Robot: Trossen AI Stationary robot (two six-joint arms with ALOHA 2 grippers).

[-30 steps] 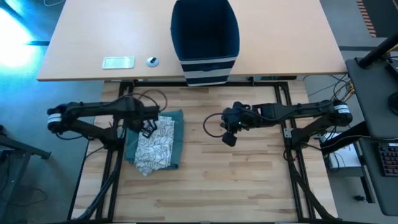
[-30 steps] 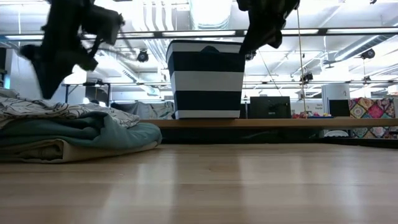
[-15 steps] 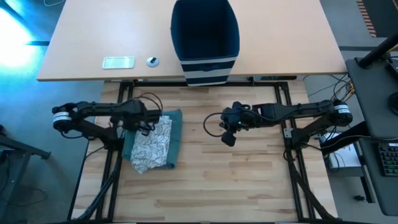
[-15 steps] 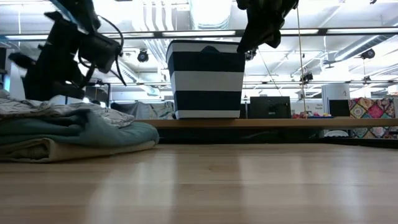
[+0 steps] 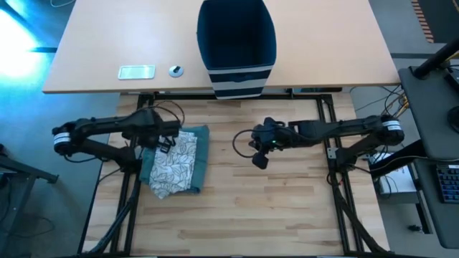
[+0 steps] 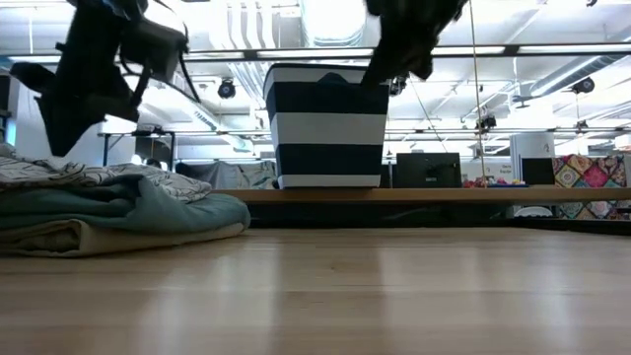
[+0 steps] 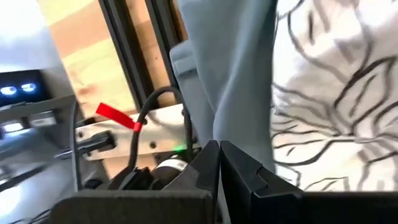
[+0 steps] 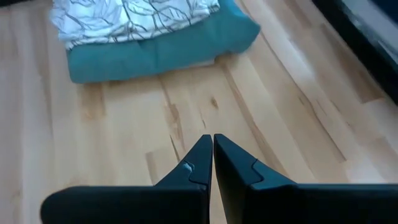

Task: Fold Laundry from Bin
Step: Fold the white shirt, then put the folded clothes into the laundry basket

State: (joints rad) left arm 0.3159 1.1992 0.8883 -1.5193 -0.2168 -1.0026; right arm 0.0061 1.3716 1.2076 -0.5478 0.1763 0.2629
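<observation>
Above the left side of the wooden table [image 5: 287,208], the left gripper [image 5: 169,142] hung with its fingers pressed together, empty, over the left edge of the folded laundry [image 5: 176,161]. That stack showed a leaf-printed white piece on top, a teal one beneath, and a beige layer at the bottom. At centre, the right gripper [image 5: 259,158] hovered over bare wood, fingers closed on nothing. Beyond, the bin [image 5: 237,43] stood on the rear desk [image 5: 337,50], beside a small white device [image 5: 136,72].

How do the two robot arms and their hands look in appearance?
Both arms are dark, slim and jointed, each with a white band at its elbow. Loose black cables loop by the left hand and right hand. Each hand has two dark angular fingers.
</observation>
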